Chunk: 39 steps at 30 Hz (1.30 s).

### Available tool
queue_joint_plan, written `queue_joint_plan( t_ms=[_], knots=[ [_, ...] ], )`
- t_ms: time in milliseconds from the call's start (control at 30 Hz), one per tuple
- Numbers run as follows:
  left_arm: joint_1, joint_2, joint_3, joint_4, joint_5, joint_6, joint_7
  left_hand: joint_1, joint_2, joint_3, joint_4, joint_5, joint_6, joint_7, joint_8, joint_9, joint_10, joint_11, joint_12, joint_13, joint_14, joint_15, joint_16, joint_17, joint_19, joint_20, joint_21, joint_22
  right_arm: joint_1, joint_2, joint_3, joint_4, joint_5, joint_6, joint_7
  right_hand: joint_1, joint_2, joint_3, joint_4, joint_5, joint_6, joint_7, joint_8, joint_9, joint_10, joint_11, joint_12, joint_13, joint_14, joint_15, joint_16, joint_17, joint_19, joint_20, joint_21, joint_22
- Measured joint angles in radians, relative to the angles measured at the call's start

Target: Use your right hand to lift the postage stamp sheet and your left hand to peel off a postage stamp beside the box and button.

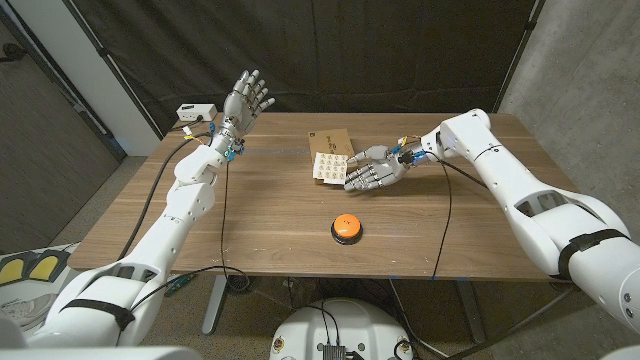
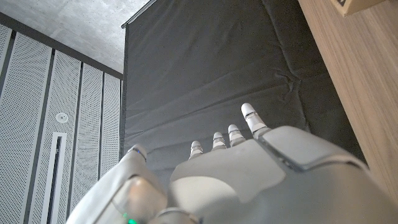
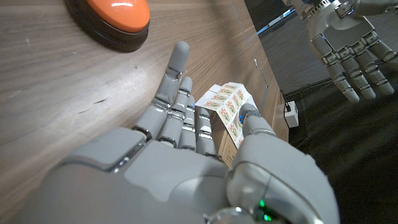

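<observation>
- Head view: I see the stamp sheet (image 1: 329,166) lying on top of the flat brown box (image 1: 330,141), near the middle of the desk. My right hand (image 1: 374,170) sits just beside the sheet on its right, fingers spread wide and pointing leftward at it, holding nothing; fingertips look to reach the sheet's near right corner, though I cannot tell if they touch. The sheet's long axis seems to run towards the near edge, tilted a little. The orange button (image 1: 345,227) sits nearer the near edge, apart from the sheet. My left hand (image 1: 245,101) is raised above the far left corner, fingers fanned open and empty, well apart from the sheet. So the right hand is much the nearer, which suits the lift.
- Left wrist view: the left hand's back and fingertips (image 2: 250,113) point at the black curtain (image 2: 205,74), with a strip of desk (image 2: 354,74) along one side. Nothing is in its grasp.
- Right wrist view: my right hand's fingers (image 3: 176,102) lie low over the wood, stretched out, with the sheet beside them, on the thumb's side, and the thumb close over one of its corners. I judge a short slide sideways would bring fingers under or onto that edge.
</observation>
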Motion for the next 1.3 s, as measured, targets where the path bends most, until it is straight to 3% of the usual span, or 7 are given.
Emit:
queue_joint_plan(
  t_ms=[67, 200, 333, 400, 767, 1100, 1300],
  knots=[
    [0.0, -0.002, 0.0, 0.001, 0.0, 0.0, 0.0, 0.0, 0.0, 0.0, 0.0, 0.0, 0.0, 0.0, 0.0, 0.0, 0.0, 0.0, 0.0, 0.0, 0.0, 0.0, 0.0, 0.0, 0.0, 0.0, 0.0, 0.0, 0.0, 0.005, 0.009, 0.013, 0.001, 0.006, 0.007, 0.027, -0.006, 0.009, -0.009, 0.0, 0.015, -0.004, 0.0, 0.0, 0.021, -0.019, -0.004, 0.0, 0.019, -0.019, -0.003, -0.002, -0.049, -0.01, 0.013, 0.007],
    [-0.001, -0.004, 0.001, 0.005, 0.001, 0.001, 0.0, 0.0, 0.0, 0.0, 0.0, 0.0, 0.0, 0.0, 0.0, 0.0, 0.0, 0.0, 0.0, 0.0, 0.0, 0.0, 0.0, 0.0, 0.0, 0.0, 0.0, 0.0, -0.017, 0.01, 0.027, 0.011, -0.004, 0.02, 0.007, 0.095, -0.027, 0.02, -0.015, -0.023, 0.069, -0.043, 0.016, -0.003, 0.082, -0.059, 0.004, 0.0, 0.052, -0.044, 0.006, 0.003, -0.056, -0.017, 0.053, 0.025],
    [-0.006, -0.007, 0.003, 0.011, 0.001, 0.002, 0.0, 0.0, 0.0, 0.0, 0.0, 0.0, 0.0, 0.0, 0.0, 0.0, 0.0, 0.0, 0.0, 0.0, 0.0, 0.0, 0.0, 0.0, 0.0, 0.0, 0.0, 0.0, -0.036, 0.008, 0.032, -0.027, -0.022, 0.026, -0.014, 0.196, -0.055, 0.02, -0.014, -0.08, 0.148, -0.07, 0.032, -0.003, 0.227, -0.101, 0.029, 0.004, 0.192, -0.083, 0.099, 0.038, -0.052, -0.022, 0.132, 0.067],
    [-0.01, -0.009, 0.005, 0.016, 0.001, 0.002, -0.001, 0.0, 0.0, -0.004, -0.004, 0.0, 0.0, 0.0, 0.0, 0.0, 0.0, 0.0, 0.0, 0.0, 0.0, 0.0, 0.0, 0.0, 0.0, 0.0, 0.0, 0.0, -0.05, 0.004, 0.032, -0.064, -0.041, 0.026, -0.04, 0.23, -0.071, 0.001, -0.005, -0.098, 0.196, -0.077, 0.04, -0.003, 0.288, -0.112, 0.035, 0.005, 0.254, -0.102, 0.156, 0.064, -0.037, -0.023, 0.173, 0.09],
    [-0.018, -0.015, 0.005, 0.03, -0.004, 0.002, -0.005, 0.0, 0.0, -0.004, -0.004, 0.0, 0.0, 0.0, 0.0, 0.0, 0.0, 0.0, 0.0, 0.0, 0.0, 0.0, 0.0, 0.0, 0.0, 0.0, 0.0, 0.0, -0.099, 0.007, 0.021, -0.208, -0.094, -0.025, -0.174, 0.33, -0.093, -0.07, 0.008, -0.102, 0.32, -0.109, 0.047, -0.003, 0.4, -0.128, 0.023, 0.009, 0.392, -0.157, 0.379, 0.211, -0.01, -0.025, 0.334, 0.194],
    [-0.019, -0.017, -0.001, 0.04, -0.008, 0.0, -0.005, 0.0, 0.0, -0.004, -0.004, 0.0, 0.0, 0.0, 0.0, 0.0, 0.0, 0.0, 0.0, 0.005, 0.0, 0.0, 0.0, 0.0, 0.0, 0.0, 0.0, 0.0, -0.097, 0.035, 0.002, -0.213, -0.093, -0.089, -0.228, 0.355, -0.11, -0.141, 0.018, -0.105, 0.409, -0.117, 0.039, 0.0, 0.496, -0.137, 0.016, 0.014, 0.468, -0.188, 0.559, 0.339, 0.014, -0.028, 0.461, 0.299],
    [-0.019, -0.018, -0.005, 0.047, -0.011, -0.005, -0.005, 0.0, 0.0, -0.004, -0.004, 0.0, 0.0, 0.0, 0.0, 0.0, 0.0, 0.0, 0.0, 0.005, 0.0, 0.0, 0.0, 0.0, 0.0, 0.0, -0.005, 0.0, -0.096, 0.065, 0.002, -0.215, -0.089, -0.142, -0.285, 0.381, -0.123, -0.155, 0.014, -0.1, 0.477, -0.132, 0.044, 0.005, 0.572, -0.153, 0.027, 0.021, 0.496, -0.2, 0.638, 0.394, 0.037, -0.029, 0.489, 0.306]
  ],
)
